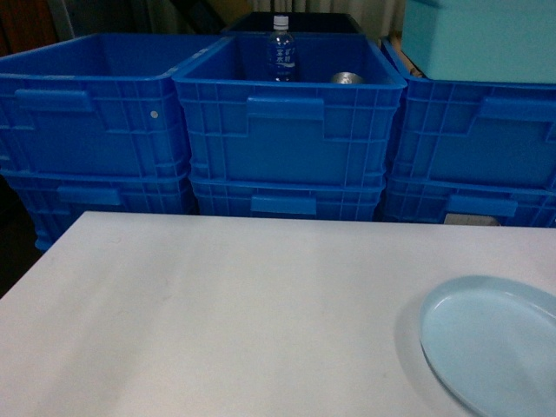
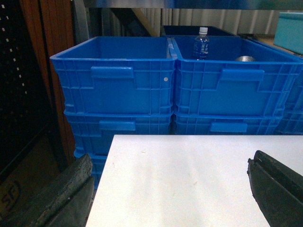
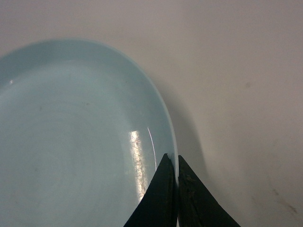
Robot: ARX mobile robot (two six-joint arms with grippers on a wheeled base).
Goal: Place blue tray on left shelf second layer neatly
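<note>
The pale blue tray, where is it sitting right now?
The blue tray lies on the white table at the head view's lower right corner, in front of the blue crates. The right gripper is closed on its rim.

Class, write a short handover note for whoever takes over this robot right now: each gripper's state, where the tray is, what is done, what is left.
Right gripper: shut on the rim of the blue tray, which sits at the right near corner of the white table.
Left gripper: open, holding nothing, over the table's left side, facing the blue crates.
Done: tray gripped.
Left: lift it, carry it to the left shelf's second layer, set it down neatly. The shelf is in none of the views.
</note>
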